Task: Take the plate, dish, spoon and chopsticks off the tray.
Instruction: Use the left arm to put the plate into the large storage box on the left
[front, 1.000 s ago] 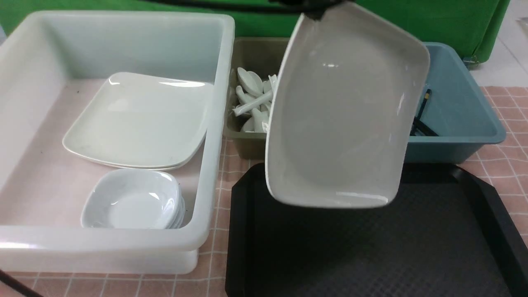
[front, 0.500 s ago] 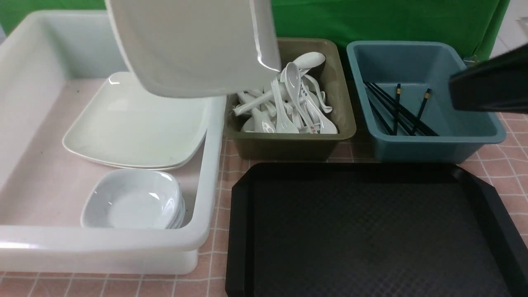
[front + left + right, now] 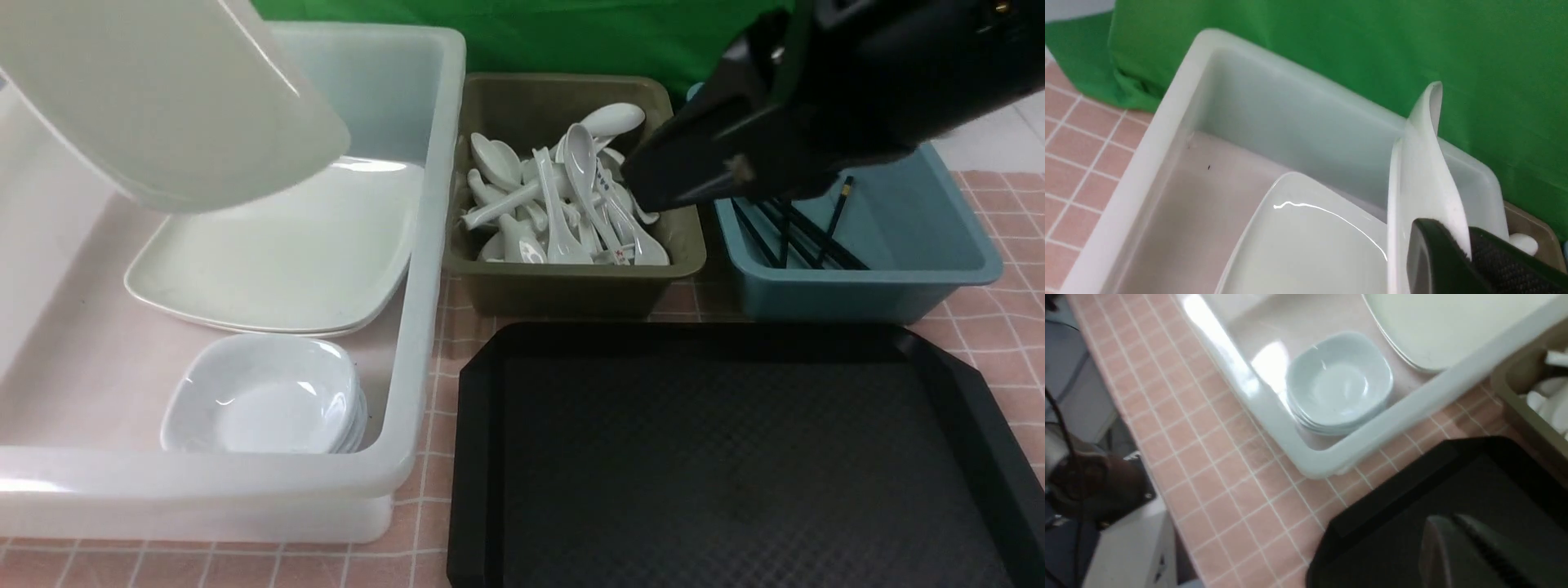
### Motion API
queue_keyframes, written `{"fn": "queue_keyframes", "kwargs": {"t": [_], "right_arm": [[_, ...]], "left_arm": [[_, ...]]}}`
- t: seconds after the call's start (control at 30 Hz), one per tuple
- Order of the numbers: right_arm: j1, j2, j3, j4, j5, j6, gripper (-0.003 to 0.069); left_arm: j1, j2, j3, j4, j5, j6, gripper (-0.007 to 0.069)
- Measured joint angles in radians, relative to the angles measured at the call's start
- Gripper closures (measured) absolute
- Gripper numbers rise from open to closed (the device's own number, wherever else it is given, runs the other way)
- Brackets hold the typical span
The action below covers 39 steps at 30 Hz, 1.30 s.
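One plate (image 3: 171, 106) is held pinched at its edge by the left gripper (image 3: 1447, 253), raised above the white tub (image 3: 237, 482); the right gripper (image 3: 682, 167) is pressed together with nothing in it, near the spoon bin (image 3: 575, 286). The left arm is the nearer to the stack (image 3: 286, 253), on which the plate is presumably to be laid. From the left gripper, the plate's free part is directed downward away from the robot, steeply tilted, its lower corner over the stack. The stack lies below, flat, in the right half of the tub. For release, the plate must probably be lowered and its long axis turned toward level. Close limits are set by the tub's right wall and by the bowls (image 3: 261, 396) on the robot's side of the stack; more open floor is seen to the stack's left. Nothing is seen on the visible part of the tray (image 3: 735, 457); clearing is judged nearly complete.
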<state>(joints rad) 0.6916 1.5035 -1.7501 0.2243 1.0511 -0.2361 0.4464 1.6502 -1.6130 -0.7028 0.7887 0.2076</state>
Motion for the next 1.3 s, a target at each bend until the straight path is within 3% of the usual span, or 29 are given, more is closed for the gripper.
{"fn": "queue_keyframes", "kwargs": {"t": [0.2, 0.27, 0.6, 0.9, 1.03, 1.3], "right_arm": [[0.04, 0.111, -0.105, -0.071, 0.054, 0.049, 0.0629], [0.04, 0.135, -0.131, -0.073, 0.062, 0.05, 0.0629], [0.04, 0.182, -0.227, -0.074, 0.03, 0.052, 0.0629], [0.041, 0.183, -0.228, -0.074, 0.049, 0.052, 0.0629], [0.041, 0.183, -0.228, -0.071, 0.049, 0.052, 0.0629], [0.041, 0.183, -0.228, -0.069, 0.055, 0.053, 0.0629]], "left_arm": [[-0.061, 0.019, 0.292, -0.315, -0.299, 0.204, 0.0603], [-0.082, 0.03, 0.326, -0.369, -0.345, 0.244, 0.0603], [-0.141, 0.129, 0.36, -0.429, -0.474, 0.288, 0.0606], [-0.14, 0.186, 0.36, -0.263, -0.424, 0.256, 0.0604], [-0.141, 0.217, 0.36, -0.154, -0.361, 0.204, 0.0554], [-0.141, 0.206, 0.361, 0.12, -0.326, 0.073, 0.0277]]}}
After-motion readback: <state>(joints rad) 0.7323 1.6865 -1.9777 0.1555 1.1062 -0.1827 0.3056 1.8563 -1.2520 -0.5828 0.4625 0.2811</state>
